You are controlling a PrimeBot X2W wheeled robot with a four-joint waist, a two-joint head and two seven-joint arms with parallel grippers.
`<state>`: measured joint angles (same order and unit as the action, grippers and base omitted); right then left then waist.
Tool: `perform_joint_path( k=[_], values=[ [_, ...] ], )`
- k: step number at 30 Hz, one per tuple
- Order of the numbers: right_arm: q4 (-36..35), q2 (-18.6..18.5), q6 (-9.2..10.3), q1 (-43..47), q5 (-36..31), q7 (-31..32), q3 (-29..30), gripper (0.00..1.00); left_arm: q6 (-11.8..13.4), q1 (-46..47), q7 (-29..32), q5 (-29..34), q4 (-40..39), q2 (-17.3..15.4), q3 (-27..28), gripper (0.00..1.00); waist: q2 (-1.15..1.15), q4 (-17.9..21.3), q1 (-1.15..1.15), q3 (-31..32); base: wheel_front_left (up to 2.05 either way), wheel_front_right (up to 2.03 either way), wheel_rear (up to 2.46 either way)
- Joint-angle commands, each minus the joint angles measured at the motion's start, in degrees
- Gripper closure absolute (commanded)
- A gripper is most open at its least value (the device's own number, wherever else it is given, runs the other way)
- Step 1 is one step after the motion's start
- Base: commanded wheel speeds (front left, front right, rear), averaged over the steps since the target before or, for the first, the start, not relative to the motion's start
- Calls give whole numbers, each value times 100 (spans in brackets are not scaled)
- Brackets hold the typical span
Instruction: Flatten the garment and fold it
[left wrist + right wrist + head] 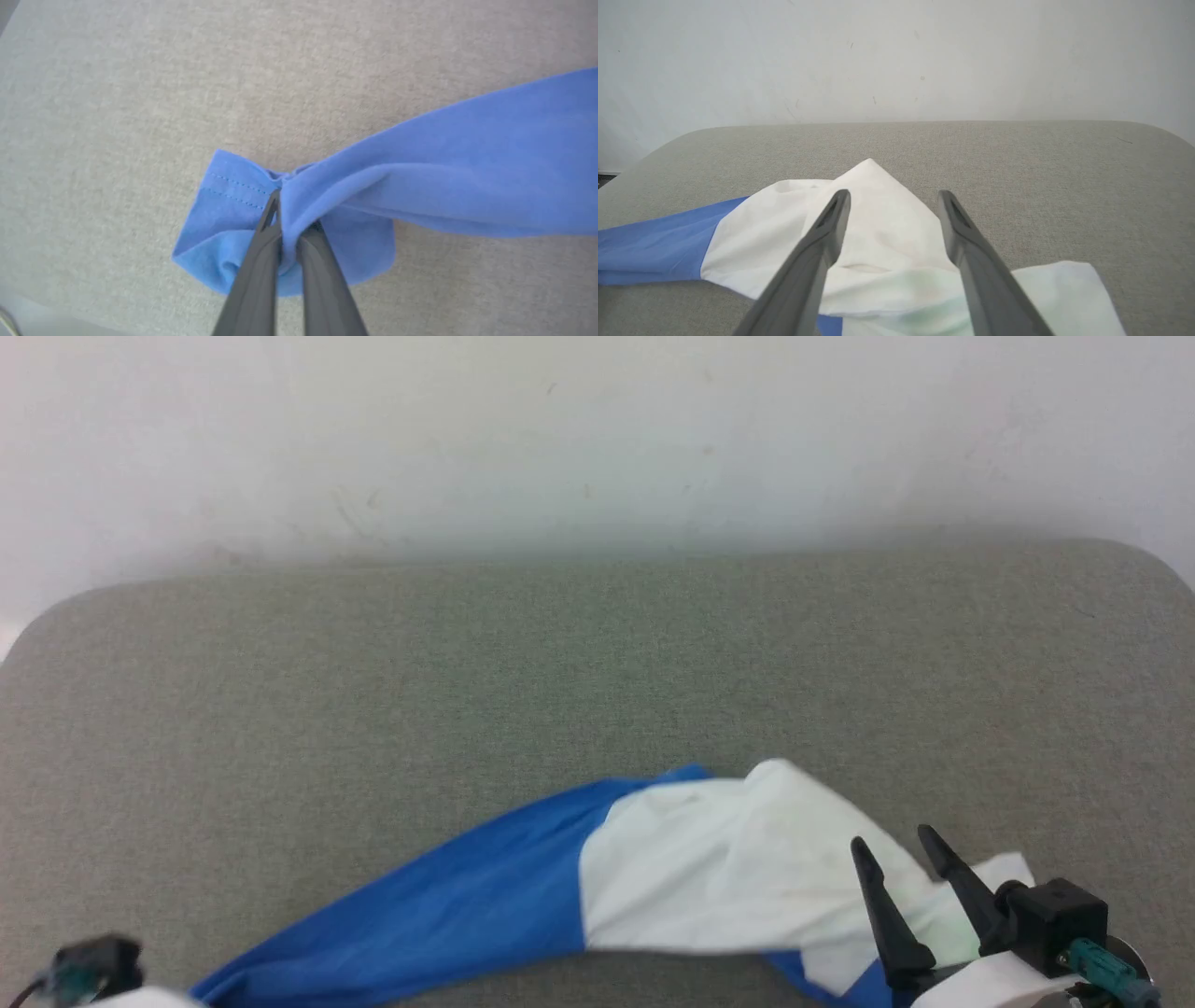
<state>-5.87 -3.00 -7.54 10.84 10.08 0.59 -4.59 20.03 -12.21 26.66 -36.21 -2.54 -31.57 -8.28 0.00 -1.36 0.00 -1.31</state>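
Left gripper [294,212] is pinched tight on the blue sleeve cuff of the garment [728,868], which is lying all bunched up along the near edge of the grey padded table [597,663]. Right gripper [894,196] hangs wide open over the white part, holding nothing.

The garment [709,868] lies along the table's [597,663] near edge, wall [597,429] behind.

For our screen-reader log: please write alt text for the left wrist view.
The left end effector is shut on the bunched cuff end of a blue sleeve. The sleeve stretches away to the right over a grey fabric surface.
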Motion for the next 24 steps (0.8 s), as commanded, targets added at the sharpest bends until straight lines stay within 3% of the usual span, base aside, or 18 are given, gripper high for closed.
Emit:
perform_joint_path(
  k=[1, 4, 5, 6, 8, 19, 24],
  values=[
    [-31, 13, 5, 56, -1, 27, 7, 0, 96, -157, -88, -40, -27, 6, 121, 100, 0, -61, 0, 66, 0, 0, 0],
    [-76, 13, 5, 120, -3, 60, 45, 0, 217, -540, -334, -131, 34, 81, 351, 100, 0, -110, 0, 115, 0, 0, 0],
    [-90, 13, 5, 140, -5, 72, 53, 0, 216, -600, -419, -147, 59, 119, 378, 90, 0, -122, 0, 132, 0, 0, 0],
    [-106, 13, 5, 156, -7, 88, 57, 0, 181, -625, -496, -183, 70, 182, 377, 65, 0, -132, 0, 146, 0, 0, 0],
    [-136, 13, 5, 181, -4, 123, 63, 0, 68, -589, -643, -248, 58, 320, 325, 0, 0, -156, 0, 184, 0, 0, 0],
    [-102, 13, 5, 129, 5, 399, 386, 0, -401, 141, -2578, 356, -261, 983, -109, 0, 0, -211, 0, 353, 0, 0, 0],
    [469, -246, 5, -87, 233, 1093, 500, 0, -625, 401, -3436, 776, -119, 1193, -456, 0, 0, -218, 0, 338, 0, 0, 0]
  ],
)
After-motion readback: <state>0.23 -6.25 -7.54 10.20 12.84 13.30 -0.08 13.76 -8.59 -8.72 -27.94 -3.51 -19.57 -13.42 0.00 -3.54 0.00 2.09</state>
